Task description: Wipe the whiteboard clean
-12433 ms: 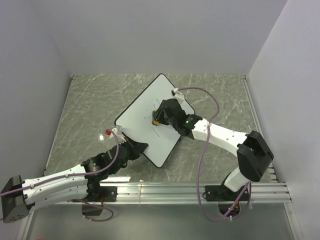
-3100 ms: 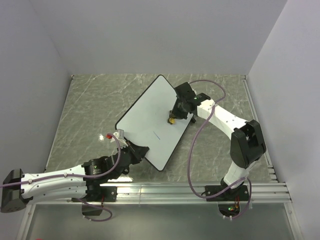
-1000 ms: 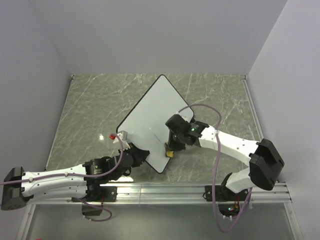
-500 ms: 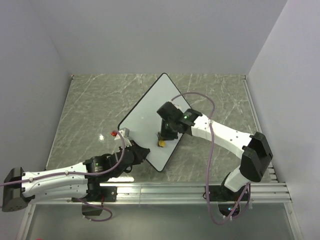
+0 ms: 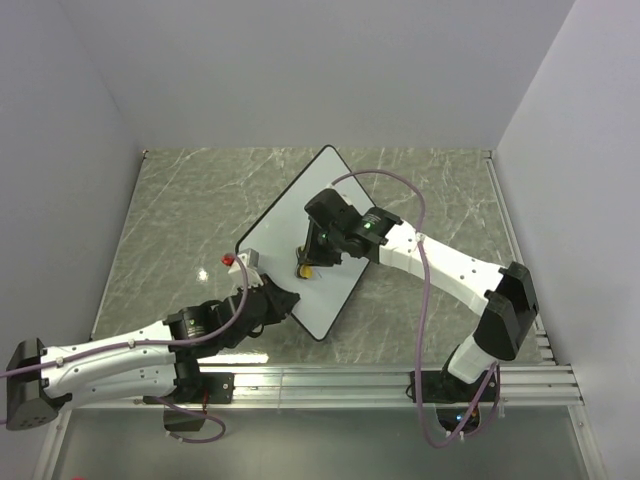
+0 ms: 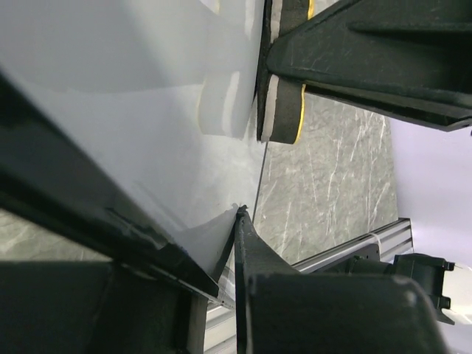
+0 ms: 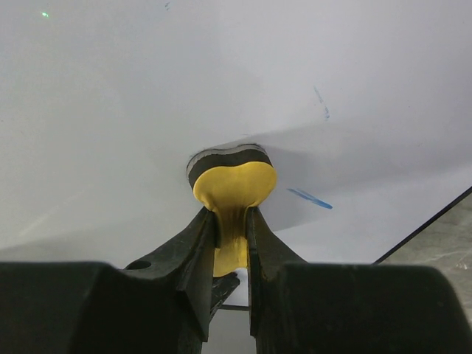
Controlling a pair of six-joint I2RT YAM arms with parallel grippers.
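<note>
The whiteboard is held tilted and diagonal above the grey marble table. My right gripper is shut on the yellow eraser and presses its dark felt face on the board's middle-lower part. Two short blue marks remain just right of the eraser and further up. My left gripper is shut on the board's near left edge; in the left wrist view its jaws pinch the thin rim, with the whiteboard and the eraser beyond.
Grey walls close in the table on the left, back and right. An aluminium rail runs along the near edge by the arm bases. The right arm's purple cable loops above the board's right corner.
My right gripper has slid the eraser up and to the left, from the board's near bottom edge to its middle. The left gripper keeps its hold on the board's edge.
</note>
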